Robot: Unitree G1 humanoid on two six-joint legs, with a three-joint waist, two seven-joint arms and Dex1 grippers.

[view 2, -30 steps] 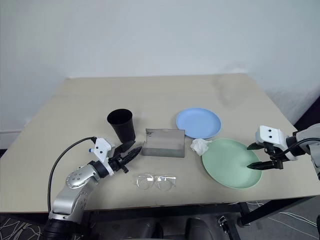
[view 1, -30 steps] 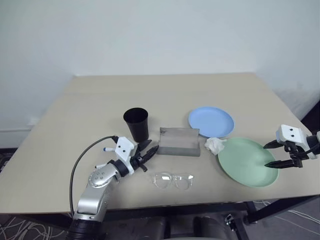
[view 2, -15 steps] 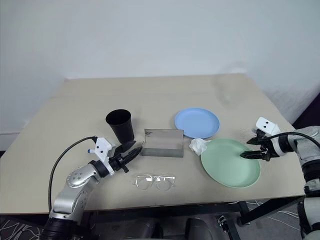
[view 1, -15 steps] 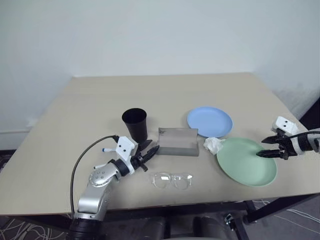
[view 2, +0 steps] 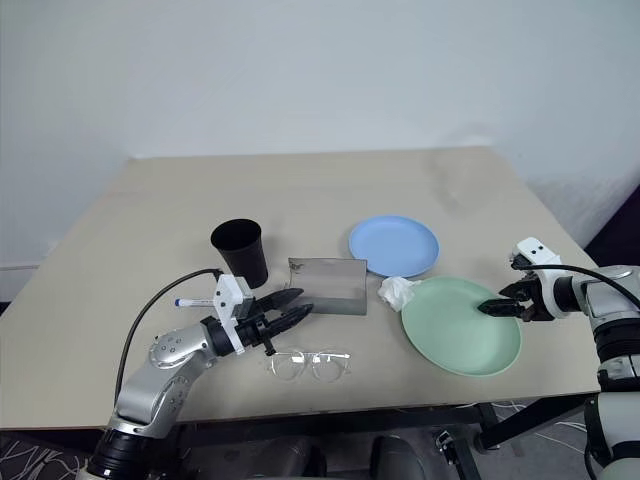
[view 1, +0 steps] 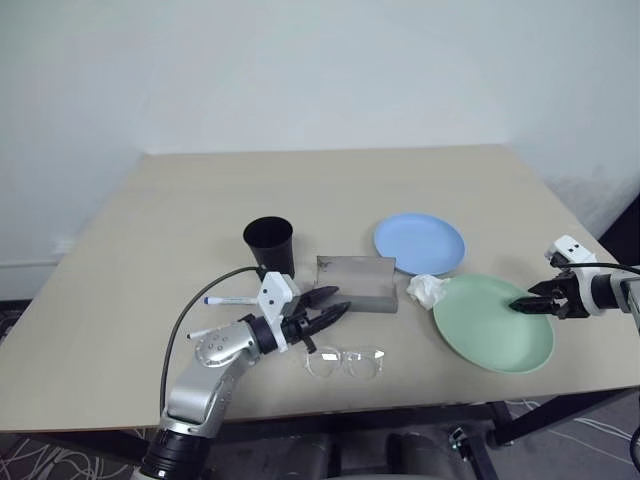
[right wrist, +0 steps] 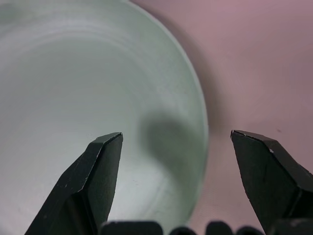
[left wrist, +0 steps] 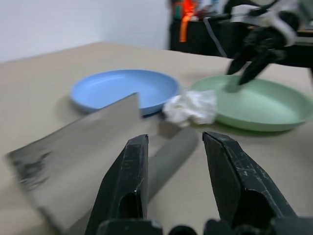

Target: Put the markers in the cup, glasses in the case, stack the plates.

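My left gripper is open and holds nothing, hovering level just in front of the grey case and above the clear glasses. A blue-capped white marker lies on the table behind it, near the black cup. The light blue plate sits beyond the pale green plate. My right gripper is open at the green plate's right rim, one finger over the plate and one outside it. The left wrist view looks past its fingers at the case.
A crumpled white tissue lies between the case and the green plate, touching the plate's rim. The green plate is close to the table's front right edge. A black cable loops from my left wrist over the table's front left.
My left gripper swung to the right, from beside the cup to the front of the case, uncovering the marker. My right gripper rolled and came down onto the green plate's right rim.
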